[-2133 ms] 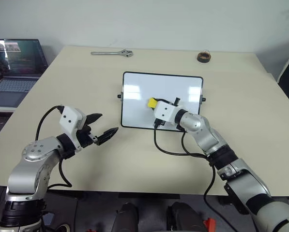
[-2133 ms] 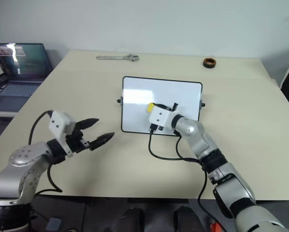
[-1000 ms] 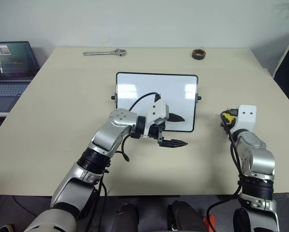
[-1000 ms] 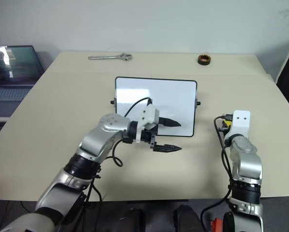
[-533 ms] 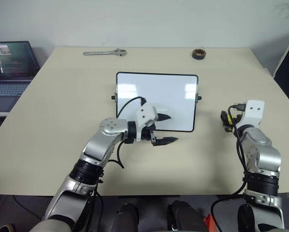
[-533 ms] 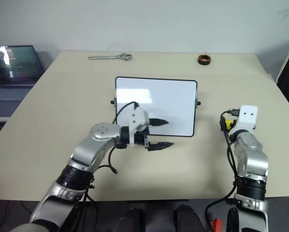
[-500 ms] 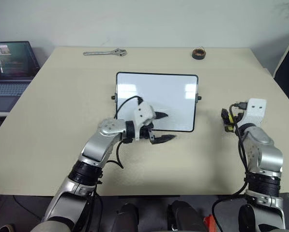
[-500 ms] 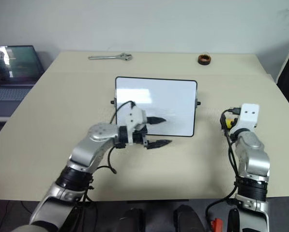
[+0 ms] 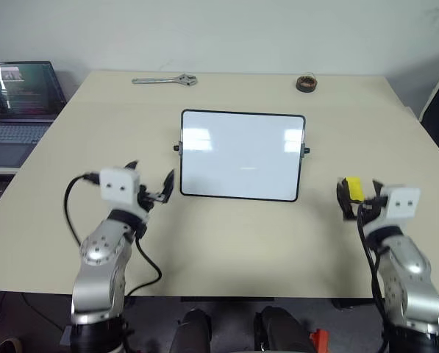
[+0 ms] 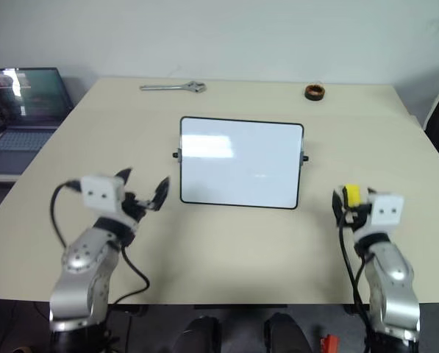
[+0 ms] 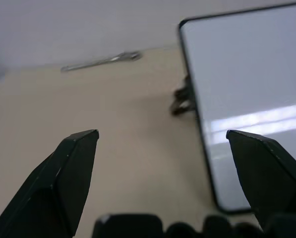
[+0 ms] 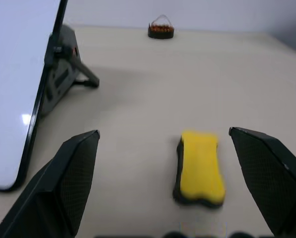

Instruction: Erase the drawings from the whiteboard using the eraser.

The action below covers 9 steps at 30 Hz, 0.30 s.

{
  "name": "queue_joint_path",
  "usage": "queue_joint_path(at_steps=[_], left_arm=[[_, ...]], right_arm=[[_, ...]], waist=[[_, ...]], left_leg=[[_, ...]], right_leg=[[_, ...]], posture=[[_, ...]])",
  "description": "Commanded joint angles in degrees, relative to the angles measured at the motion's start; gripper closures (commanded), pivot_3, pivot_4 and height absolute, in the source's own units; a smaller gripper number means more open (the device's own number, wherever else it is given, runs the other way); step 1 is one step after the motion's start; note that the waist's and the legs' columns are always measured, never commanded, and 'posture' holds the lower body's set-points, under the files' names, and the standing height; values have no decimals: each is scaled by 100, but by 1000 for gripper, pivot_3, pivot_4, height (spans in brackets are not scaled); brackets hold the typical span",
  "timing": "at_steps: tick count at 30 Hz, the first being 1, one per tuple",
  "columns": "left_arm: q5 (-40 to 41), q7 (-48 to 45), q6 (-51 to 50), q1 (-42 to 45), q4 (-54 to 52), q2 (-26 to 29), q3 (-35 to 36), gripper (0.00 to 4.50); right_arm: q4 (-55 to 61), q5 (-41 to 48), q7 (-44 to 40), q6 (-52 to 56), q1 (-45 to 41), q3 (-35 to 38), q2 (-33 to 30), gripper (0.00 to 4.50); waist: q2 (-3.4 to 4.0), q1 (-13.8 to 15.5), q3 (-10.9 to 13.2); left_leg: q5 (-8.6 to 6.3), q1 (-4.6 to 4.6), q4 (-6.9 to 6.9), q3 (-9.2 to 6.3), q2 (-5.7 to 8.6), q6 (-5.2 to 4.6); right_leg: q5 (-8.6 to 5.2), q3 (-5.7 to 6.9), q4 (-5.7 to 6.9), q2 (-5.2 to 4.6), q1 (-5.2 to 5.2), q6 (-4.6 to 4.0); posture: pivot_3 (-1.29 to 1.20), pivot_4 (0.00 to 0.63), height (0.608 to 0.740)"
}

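Now, step in hand: the wiping looks finished; the whiteboard point(image 9: 242, 155) shows a plain white face with no red drawings visible on it, and both arms sit back at the near edge of the worktop point(image 9: 226, 243).
Eraser: the yellow eraser point(image 12: 201, 167) lies flat on the worktop, yellow side up with its black underside down, well to the right of the board and just ahead of the right hand point(image 12: 177, 188).
Right hand: its 2 black fingers are spread wide with the eraser lying free between and ahead of them, touching neither.
Left hand: the left hand point(image 11: 172, 183) is also spread, pinching nothing, and points along the worktop beside the board's left edge.
Next move: judged from this, little is left; a check of the board face for faint red traces would settle it, and if any remain the right hand would need to close on the eraser again.
Change since 1 second ago: the left arm, then stretched across the board's lower edge, has swung out to the left side; the right hand, then held closed around the eraser, has let it go and drawn back.
Other things: a wrench point(image 9: 165, 79) and a dark tape roll point(image 9: 306, 83) lie at the far edge, and a laptop point(image 9: 17, 103) sits off to the left.
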<state>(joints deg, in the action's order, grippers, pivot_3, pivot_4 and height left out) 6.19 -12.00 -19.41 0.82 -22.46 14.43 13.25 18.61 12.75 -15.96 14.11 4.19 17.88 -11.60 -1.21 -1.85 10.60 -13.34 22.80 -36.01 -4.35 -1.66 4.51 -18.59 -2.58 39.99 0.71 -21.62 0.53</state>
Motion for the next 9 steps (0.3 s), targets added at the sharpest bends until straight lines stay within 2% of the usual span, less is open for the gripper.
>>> queue_joint_path(at_steps=[1,5,9], left_arm=[[-89,256,113,-354,-236,-128,83,0],[21,410,-43,-465,-92,-212,181,0],[-4,394,100,-301,169,-168,115,0]], right_arm=[[732,319,87,-159,409,120,180,17],[1150,530,67,183,1071,199,108,17],[1173,768,138,435,1119,328,-11,17]], waist=[[1,4,-1],[-3,20,-4],[-4,18,-4]], left_leg=[[0,-8,0,-3,0,0],[0,-25,-1,-4,3,1],[0,-28,-1,-2,8,1]], right_leg=[[0,2,-1,-1,11,1],[-14,5,-2,3,26,24],[-14,2,-3,4,29,25]], posture=[[0,150,740],[0,150,740],[0,150,740]])
